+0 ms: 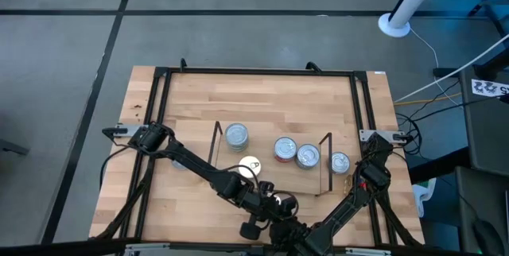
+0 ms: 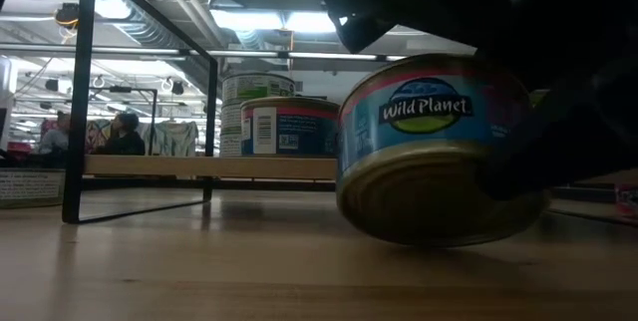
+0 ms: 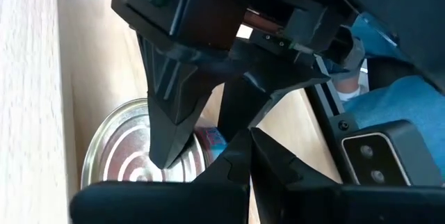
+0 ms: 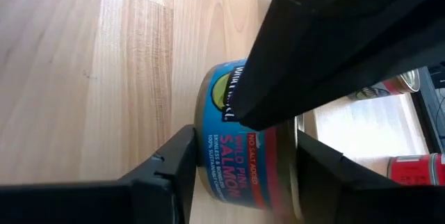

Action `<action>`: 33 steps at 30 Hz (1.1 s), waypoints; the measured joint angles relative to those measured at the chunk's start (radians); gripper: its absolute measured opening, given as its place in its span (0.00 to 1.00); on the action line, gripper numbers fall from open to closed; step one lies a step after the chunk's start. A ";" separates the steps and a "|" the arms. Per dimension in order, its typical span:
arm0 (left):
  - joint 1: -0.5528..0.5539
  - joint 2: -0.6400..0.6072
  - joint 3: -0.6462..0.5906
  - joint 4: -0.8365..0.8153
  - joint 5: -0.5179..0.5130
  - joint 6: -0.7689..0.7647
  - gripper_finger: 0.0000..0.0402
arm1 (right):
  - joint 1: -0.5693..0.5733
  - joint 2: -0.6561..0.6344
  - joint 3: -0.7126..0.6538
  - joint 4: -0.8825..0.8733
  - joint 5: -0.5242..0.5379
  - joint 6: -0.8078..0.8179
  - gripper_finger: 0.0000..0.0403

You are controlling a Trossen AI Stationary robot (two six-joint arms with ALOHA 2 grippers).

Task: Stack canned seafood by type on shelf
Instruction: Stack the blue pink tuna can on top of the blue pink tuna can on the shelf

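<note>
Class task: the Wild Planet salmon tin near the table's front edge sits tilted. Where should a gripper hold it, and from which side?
Grip the salmon tin across its flat ends, fingers on lid and base, coming from the side at a slant: it is low and round, and its tilt shows its underside.

I see a grey floor (image 1: pixel 238 41) with dark lines all around my light wooden tabletop (image 1: pixel 262 101). A white pole (image 1: pixel 409 1) stands on a round base, with a white cable (image 1: pixel 433 49) beside it. Far back, ceiling lights (image 2: pixel 269 20) glow and people (image 2: pixel 110 134) sit.
</note>
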 joint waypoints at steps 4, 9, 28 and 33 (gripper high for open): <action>0.000 -0.016 0.000 -0.011 0.000 0.024 0.00 | 0.000 0.000 0.000 0.001 -0.005 0.000 0.47; 0.000 -0.082 0.000 -0.092 -0.002 0.039 0.00 | 0.002 0.000 0.005 0.019 -0.009 0.001 0.48; -0.021 -0.438 0.000 -0.464 -0.039 0.196 0.00 | -0.013 0.000 0.236 -0.091 -0.047 -0.193 0.47; -0.020 -0.474 0.000 -0.478 -0.090 0.198 0.00 | -0.025 0.000 0.296 -0.126 -0.047 -0.328 0.47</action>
